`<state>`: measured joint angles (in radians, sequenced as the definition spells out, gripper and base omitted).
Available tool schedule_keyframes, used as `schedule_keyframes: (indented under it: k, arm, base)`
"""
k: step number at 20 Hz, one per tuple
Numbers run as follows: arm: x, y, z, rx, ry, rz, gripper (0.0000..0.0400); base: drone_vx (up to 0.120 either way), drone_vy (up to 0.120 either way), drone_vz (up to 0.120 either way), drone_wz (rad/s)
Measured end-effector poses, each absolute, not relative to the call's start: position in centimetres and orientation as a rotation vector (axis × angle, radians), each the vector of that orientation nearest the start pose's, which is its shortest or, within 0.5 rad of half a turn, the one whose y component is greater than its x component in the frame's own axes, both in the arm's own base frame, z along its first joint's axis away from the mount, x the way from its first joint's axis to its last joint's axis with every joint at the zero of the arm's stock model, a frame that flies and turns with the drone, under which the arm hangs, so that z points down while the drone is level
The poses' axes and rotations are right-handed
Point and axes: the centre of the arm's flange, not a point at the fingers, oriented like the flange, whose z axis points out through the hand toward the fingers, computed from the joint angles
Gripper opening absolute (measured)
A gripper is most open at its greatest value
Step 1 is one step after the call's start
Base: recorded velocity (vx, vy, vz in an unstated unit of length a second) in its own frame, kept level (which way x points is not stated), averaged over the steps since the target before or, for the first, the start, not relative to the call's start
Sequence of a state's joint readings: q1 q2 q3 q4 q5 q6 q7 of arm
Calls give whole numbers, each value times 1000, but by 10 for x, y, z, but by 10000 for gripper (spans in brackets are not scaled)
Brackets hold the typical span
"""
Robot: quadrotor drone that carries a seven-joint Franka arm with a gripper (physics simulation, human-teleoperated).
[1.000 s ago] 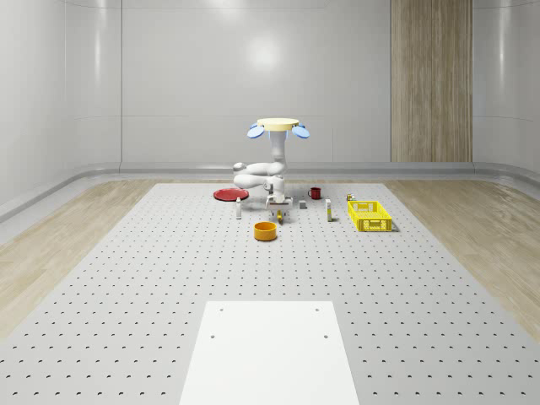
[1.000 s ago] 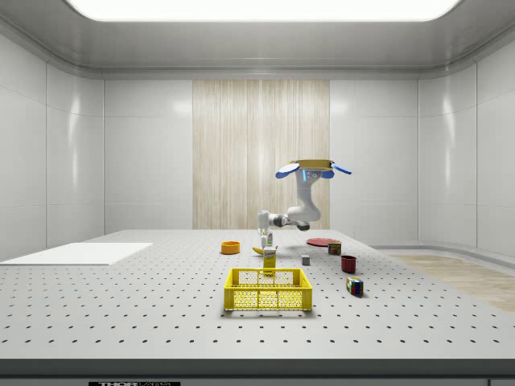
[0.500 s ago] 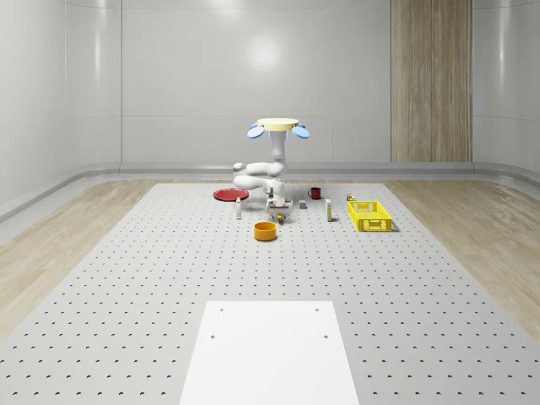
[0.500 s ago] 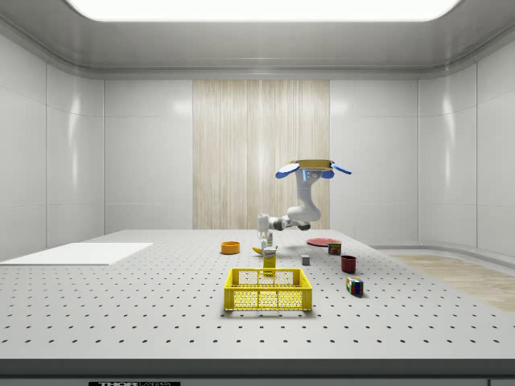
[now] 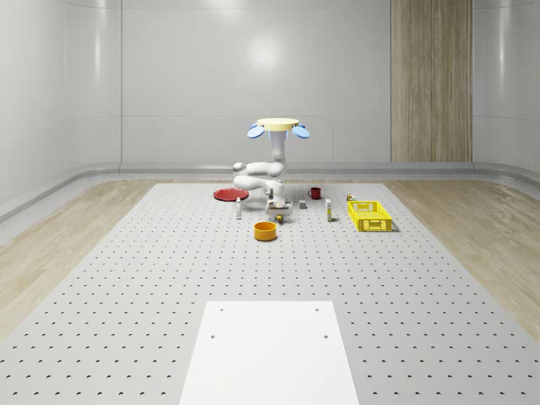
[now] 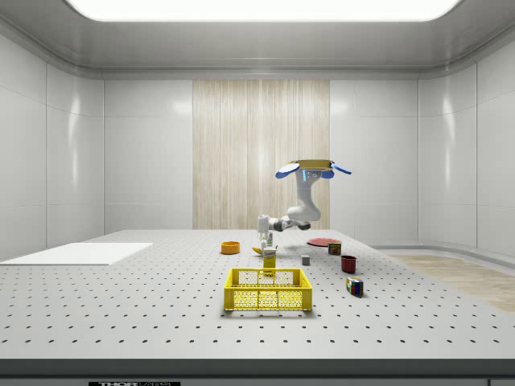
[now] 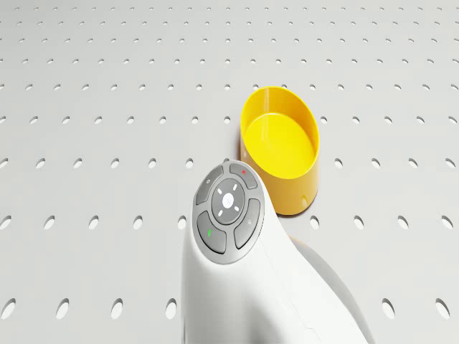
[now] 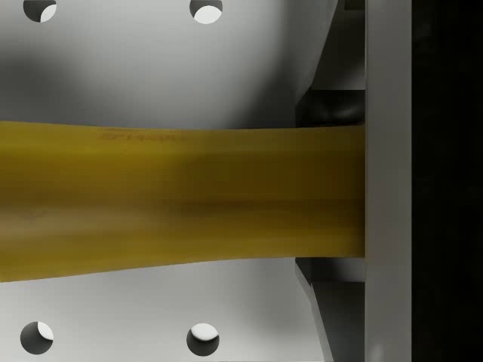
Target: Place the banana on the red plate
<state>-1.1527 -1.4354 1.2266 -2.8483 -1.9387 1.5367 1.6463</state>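
Observation:
The banana [image 8: 181, 196] lies on the perforated table, a yellow band across the wrist view. My gripper [image 8: 328, 192] is shut on the banana, one fingertip [image 8: 332, 105] against each long side. In the whole-scene view the drone [image 5: 278, 125] hovers above the table behind the gripper [image 5: 276, 211], with the arm bent down to the banana [image 5: 279, 217]. The red plate [image 5: 228, 195] lies flat to the whole-scene view's left of the arm. The side view shows the drone [image 6: 314, 167], the gripper [image 6: 263, 240] low over the banana [image 6: 258, 251], and the red plate [image 6: 322, 241] behind.
An orange bowl [image 5: 266, 230] [image 7: 281, 147] stands just in front of the gripper. A yellow crate [image 5: 369, 215] sits to the whole-scene view's right, with a red mug [image 5: 315, 192] and small boxes near it. A white sheet [image 5: 268, 350] lies at the near edge.
The arm's wrist has sunk slightly toward the table over the banana. The drone holds its place, and the objects have not moved.

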Motion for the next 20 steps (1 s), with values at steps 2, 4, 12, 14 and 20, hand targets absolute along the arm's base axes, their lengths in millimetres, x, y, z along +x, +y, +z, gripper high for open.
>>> schedule_keyframes:
  k: [2,4,12,14,20]
  arm:
    - [307,0,524,-2,1,761,190]
    - [307,0,517,-3,1,755,190]
    - [307,0,492,-4,2,753,190]
    - [307,0,490,-4,2,754,190]
    - [307,0,486,-4,2,752,190]
  base:
    - [0,0,0,0]
    - [0,0,0,0]
    - [0,0,100,0]
    - [0,0,120,0]
    - [0,0,120,0]
